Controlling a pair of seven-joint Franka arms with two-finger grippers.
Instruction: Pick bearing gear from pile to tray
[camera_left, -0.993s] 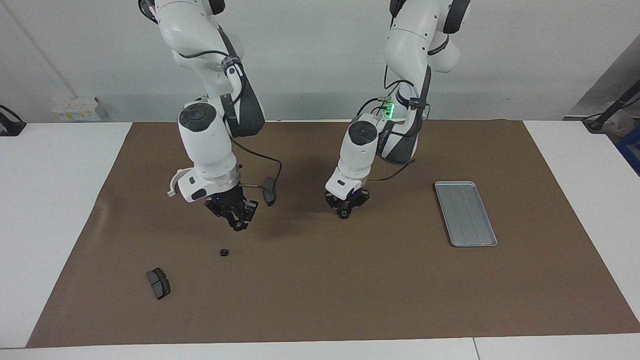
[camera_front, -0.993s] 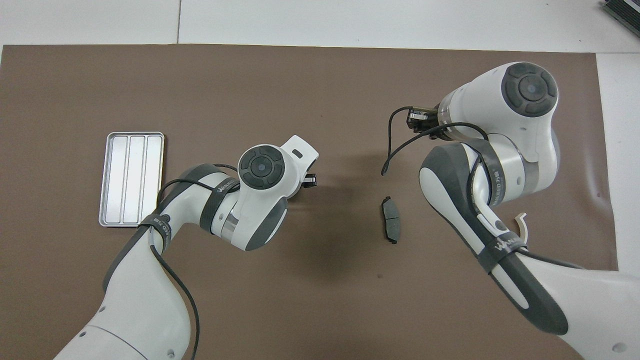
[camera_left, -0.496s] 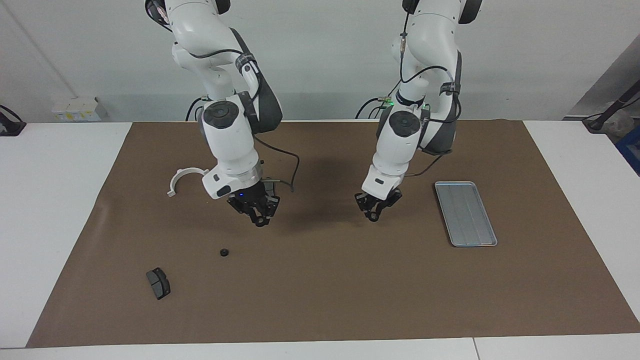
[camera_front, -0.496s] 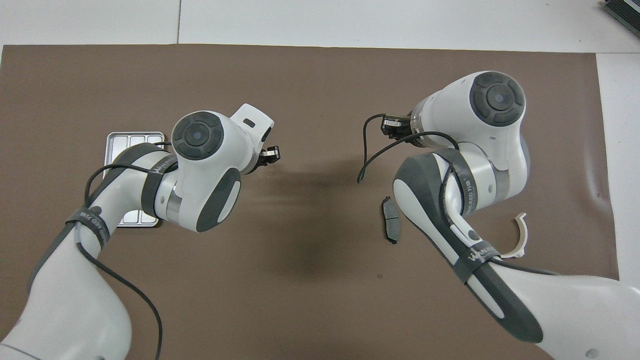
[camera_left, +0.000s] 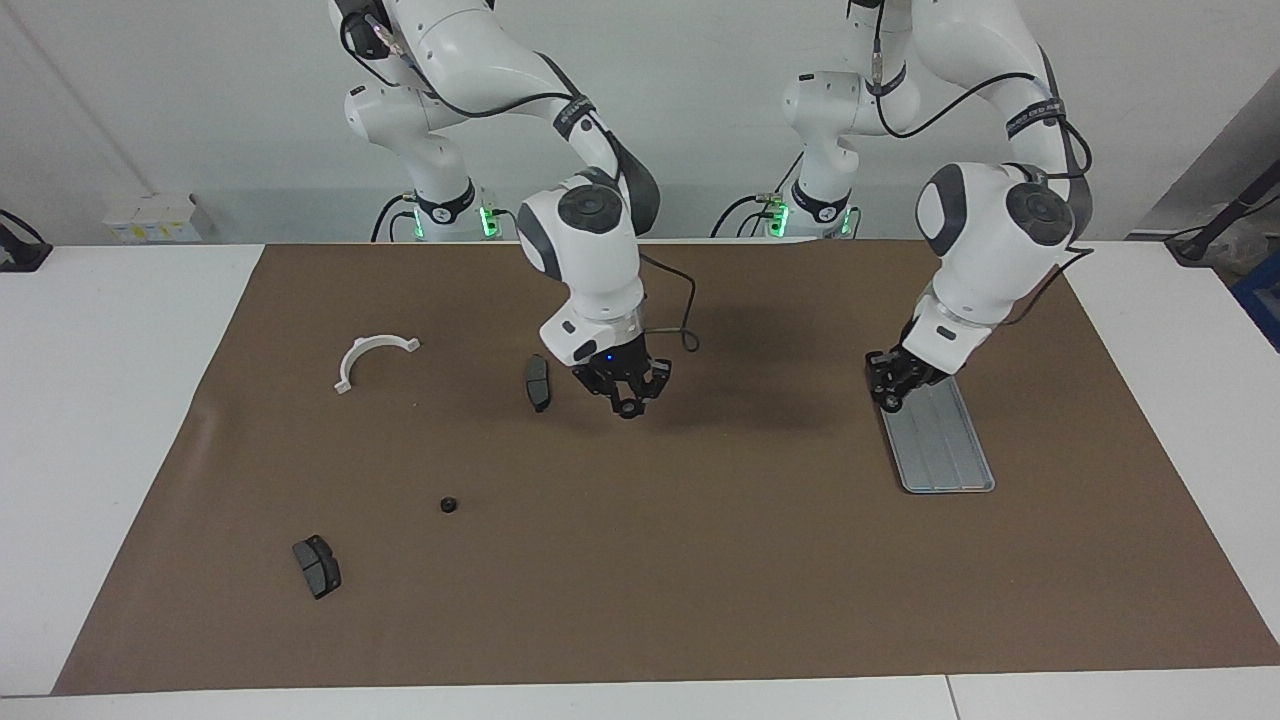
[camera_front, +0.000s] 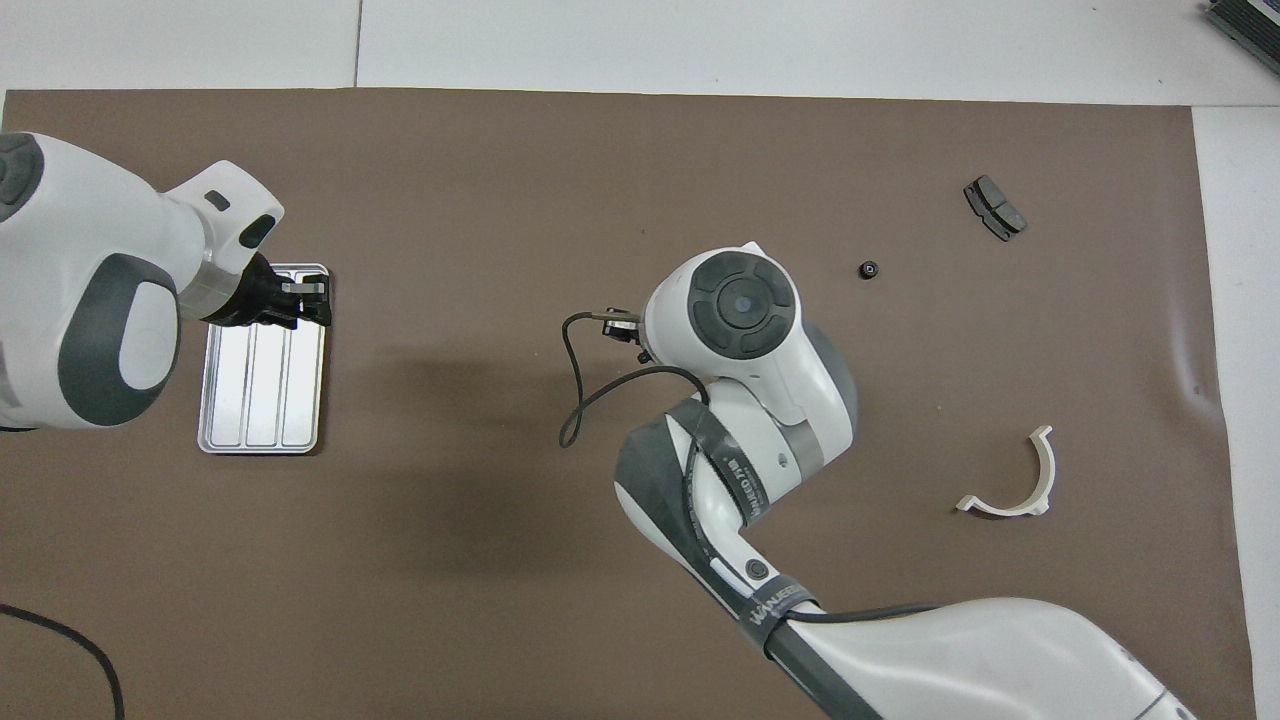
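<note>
- The brown mat covers most of the white table. Bare tabletop shows at both ends and along the edge farthest from the robots.
- A plain pale wall stands at the robots' backs. A small white box sits against it, at the right arm's end of the table.
- Your tray lies flat on the mat toward the left arm's end. No part shows on the bare metal you can see.
- The left gripper is well above the tray's corner farther from the robots. You cannot tell whether its jaws are apart or together.
- The right gripper hangs over the mat's middle. Its jaw state is equally unclear.
- One small black gear rests alone on the mat toward the right arm's end, well apart from both grippers.
- A dark pad lies farther from the robots than the gear.
- A second pad lies just beside the right gripper.
- The white bracket lies nearer the robots than the gear.
</note>
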